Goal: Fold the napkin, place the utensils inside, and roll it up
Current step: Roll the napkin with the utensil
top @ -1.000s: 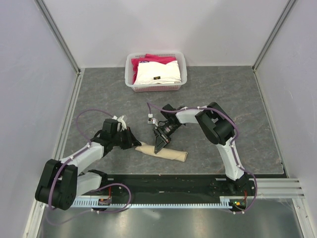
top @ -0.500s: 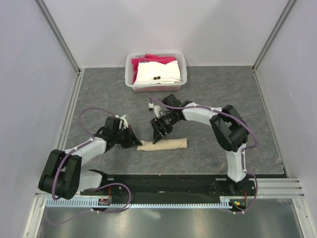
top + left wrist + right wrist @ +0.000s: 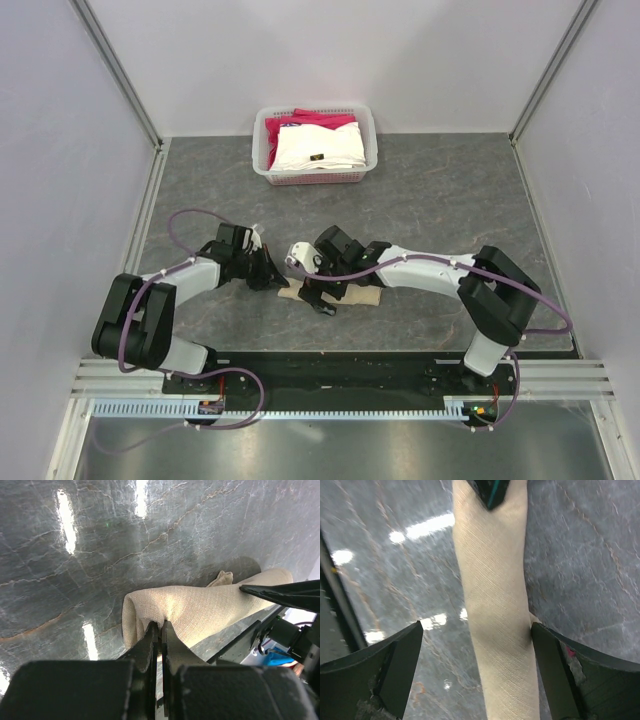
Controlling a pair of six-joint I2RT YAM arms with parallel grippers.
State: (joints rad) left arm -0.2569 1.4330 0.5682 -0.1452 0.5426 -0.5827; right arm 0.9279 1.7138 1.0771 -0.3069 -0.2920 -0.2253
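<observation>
Tan-beige cloth napkin [image 3: 366, 297] lies rolled on the grey stone table [image 3: 450, 200], close to the arms and well apart from the white plastic basket [image 3: 315, 178]. The right gripper [image 3: 322, 297] hangs over its middle and the left gripper [image 3: 272, 281] sits at its left end.

From the left wrist, the jaws are pressed together at the roll's end, seemingly nipping a crease of cloth.

From the right wrist, the fingers [image 3: 400, 660] are spread wide either side of the roll, gripping nothing, and the left gripper's fingertips pinch the far end.

Folding, loading and rolling look done. Only letting go and tidying appear to be left.
</observation>
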